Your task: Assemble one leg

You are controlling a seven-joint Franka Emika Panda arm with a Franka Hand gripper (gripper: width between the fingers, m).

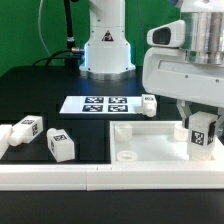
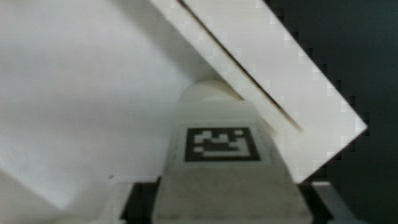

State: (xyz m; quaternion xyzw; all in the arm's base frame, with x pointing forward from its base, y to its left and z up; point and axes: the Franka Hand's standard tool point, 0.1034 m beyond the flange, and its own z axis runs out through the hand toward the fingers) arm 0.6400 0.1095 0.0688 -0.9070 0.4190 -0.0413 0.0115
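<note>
My gripper [image 1: 202,125] is shut on a leg [image 1: 203,136], a stubby white block with a square tag. It holds the leg upright over the exterior view's right part of the large white panel [image 1: 150,146]. In the wrist view the leg [image 2: 219,150] fills the gap between my dark fingers [image 2: 148,200], with my gripper [image 2: 228,202] closed on its sides. Its rounded end points down at the panel's inner face [image 2: 89,100] beside the raised rim [image 2: 267,70]. I cannot tell whether the leg touches the panel.
Another leg [image 1: 148,103] lies behind the panel next to the marker board [image 1: 97,104]. Two more legs [image 1: 60,146] [image 1: 22,130] lie at the exterior view's left. The robot base [image 1: 106,50] stands at the back. A white ledge [image 1: 100,178] runs along the front.
</note>
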